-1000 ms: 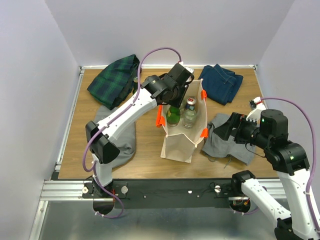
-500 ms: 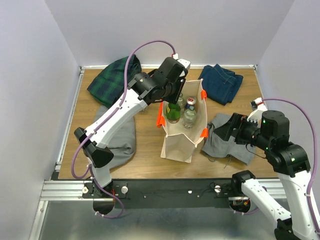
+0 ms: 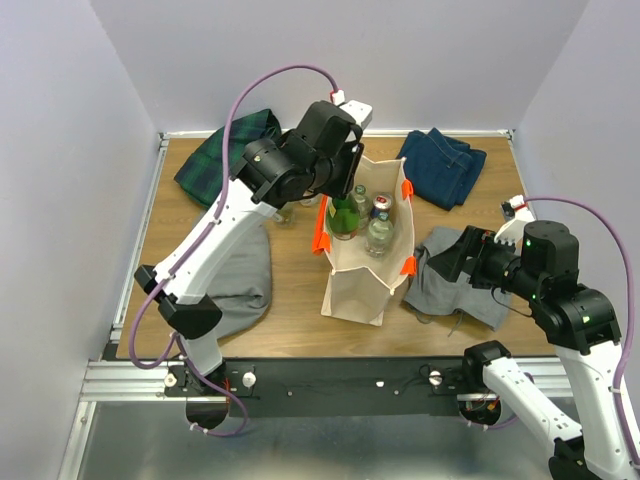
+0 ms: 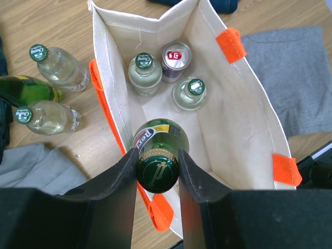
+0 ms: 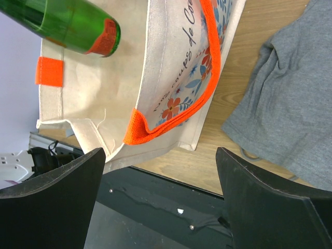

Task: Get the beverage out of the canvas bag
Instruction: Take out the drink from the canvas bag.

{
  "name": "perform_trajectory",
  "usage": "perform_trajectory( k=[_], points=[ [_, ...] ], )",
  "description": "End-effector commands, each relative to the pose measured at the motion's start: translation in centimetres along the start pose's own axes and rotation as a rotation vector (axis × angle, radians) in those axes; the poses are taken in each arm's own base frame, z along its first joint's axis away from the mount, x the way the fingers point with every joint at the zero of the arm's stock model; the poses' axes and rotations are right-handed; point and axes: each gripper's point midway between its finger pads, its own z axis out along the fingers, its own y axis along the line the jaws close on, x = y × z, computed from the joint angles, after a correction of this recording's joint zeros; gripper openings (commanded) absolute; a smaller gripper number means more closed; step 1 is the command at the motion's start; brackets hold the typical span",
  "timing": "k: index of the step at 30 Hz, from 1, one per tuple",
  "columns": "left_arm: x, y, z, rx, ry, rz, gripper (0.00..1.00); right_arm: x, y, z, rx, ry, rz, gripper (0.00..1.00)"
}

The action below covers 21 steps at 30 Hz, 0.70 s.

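The beige canvas bag [image 3: 358,282] with orange handles stands upright mid-table. My left gripper [image 4: 157,171] is shut on the cap of a green glass bottle [image 4: 160,139], the beverage, which hangs upright over the near left side of the bag's mouth [image 4: 244,119]. In the top view the green bottle [image 3: 345,216] pokes up at the bag's left rim under the left gripper [image 3: 343,188]. Two clear bottles [image 4: 145,72] [image 4: 190,93] and a can [image 4: 176,54] stay inside. My right gripper [image 5: 161,202] is open and empty, right of the bag [image 5: 129,78].
Two clear bottles [image 4: 59,65] [image 4: 46,116] and a green one [image 4: 28,89] stand on the wood left of the bag. A plaid cloth [image 3: 230,155] is at back left, jeans [image 3: 440,165] at back right, and grey cloths lie at left [image 3: 240,275] and right [image 3: 460,290].
My left arm has risen and drawn back to the left, lifting the green bottle higher at the bag's mouth. The right arm has not moved.
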Motion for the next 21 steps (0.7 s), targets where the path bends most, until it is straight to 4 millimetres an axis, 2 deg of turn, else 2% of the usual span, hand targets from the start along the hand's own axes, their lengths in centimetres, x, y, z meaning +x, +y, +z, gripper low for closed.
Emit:
perform_trajectory(
  k=[1, 21],
  points=[
    [-4.5, -0.2, -5.1, 0.044, -0.197, -0.024, 0.00, -0.5, 0.3, -0.1, -0.012, -0.022, -0.007, 0.96],
    [-7.6, 1.5, -10.7, 0.005, -0.382, -0.068, 0.00, -0.3, 0.2, -0.1, -0.008, -0.019, -0.003, 0.96]
  ],
)
